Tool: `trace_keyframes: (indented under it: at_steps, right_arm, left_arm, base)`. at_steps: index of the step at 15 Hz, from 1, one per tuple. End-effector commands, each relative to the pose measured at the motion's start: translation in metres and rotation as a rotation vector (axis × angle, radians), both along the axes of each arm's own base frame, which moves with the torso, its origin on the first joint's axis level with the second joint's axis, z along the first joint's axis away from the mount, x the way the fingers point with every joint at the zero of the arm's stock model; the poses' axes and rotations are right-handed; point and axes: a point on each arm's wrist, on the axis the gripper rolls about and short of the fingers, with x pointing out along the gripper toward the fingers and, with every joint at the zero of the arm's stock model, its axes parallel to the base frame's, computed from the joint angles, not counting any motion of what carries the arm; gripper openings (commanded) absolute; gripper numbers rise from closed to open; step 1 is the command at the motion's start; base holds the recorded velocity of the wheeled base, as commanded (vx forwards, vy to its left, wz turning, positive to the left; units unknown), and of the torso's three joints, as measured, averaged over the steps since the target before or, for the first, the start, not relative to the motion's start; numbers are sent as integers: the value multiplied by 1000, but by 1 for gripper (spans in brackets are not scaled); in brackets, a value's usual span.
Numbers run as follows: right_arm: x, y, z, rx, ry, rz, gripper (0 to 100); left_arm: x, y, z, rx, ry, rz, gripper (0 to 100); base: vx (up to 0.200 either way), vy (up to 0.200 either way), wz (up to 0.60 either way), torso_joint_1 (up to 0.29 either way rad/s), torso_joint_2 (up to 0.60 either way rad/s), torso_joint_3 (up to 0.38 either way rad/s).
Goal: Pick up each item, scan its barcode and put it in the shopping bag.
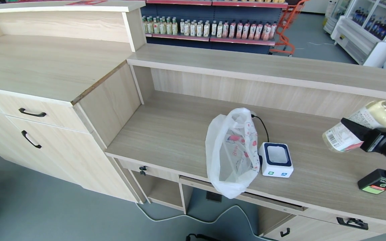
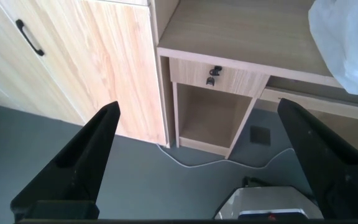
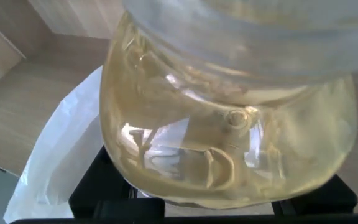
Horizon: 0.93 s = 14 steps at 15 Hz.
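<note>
Bottle [image 1: 379, 115]: pinched in the right gripper [image 1: 355, 132]. It is carried tilted, cap end raised and labelled base end lower, and holds pale yellow liquid. It touches nothing but the claw.
Right gripper: pressed together on the bottle's body, with one dark finger lying across the upper edge of the label.
Counter [image 1: 179, 134]: below the claw, with clear air between it and the bottle.
Scanner [image 1: 275, 158]: lower than the claw and off to its left, resting on the counter with its window facing up. It is well apart from the bottle.
Shopping bag [image 1: 231, 150]: beyond the scanner from the claw, just beside the scanner's far side. Its mouth is open and its bottom sags over the counter's front edge. A red-and-white shape shows through the film; item or print cannot be told.
Left gripper [image 2: 197, 106]: fingers spread, holding nothing. It hangs over the floor before the cabinet, past the bag from the right claw.
Done: pick-up of this bottle, judging by the grasp.
Remaining: present the barcode to the scanner window, then lower the bottle into the bag.
</note>
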Motion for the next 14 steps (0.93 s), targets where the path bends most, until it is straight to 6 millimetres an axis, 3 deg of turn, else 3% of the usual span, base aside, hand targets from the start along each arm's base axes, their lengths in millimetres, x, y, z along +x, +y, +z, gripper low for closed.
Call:
trace_keyframes:
  at_steps: [1, 5, 6, 10, 14]
  right_arm:
    - [5, 8, 5, -4, -22, 37, 0]
    - [21, 36, 4, 0, -13, 121, 0]
    - [33, 45, -2, -5, 20, 148, 0]
    - [65, 62, -24, -58, 92, 206, 0]
    - [80, 71, -50, -140, 141, 233, 0]
  left_arm:
    - [0, 0, 0, 1, 0, 1, 100]
    - [0, 0, 0, 5, 0, 1, 100]
    - [0, 0, 0, 3, 0, 1, 100]
    - [0, 0, 0, 0, 0, 3, 100]
    - [0, 0, 0, 0, 0, 3, 100]
  base:
    - [0, 200, 0, 22, 27, -12]
    - [0, 200, 0, 0, 2, -1]
    - [0, 200, 0, 7, 2, 7]
    - [0, 0, 0, 0, 0, 0]
    - [0, 0, 0, 0, 0, 0]
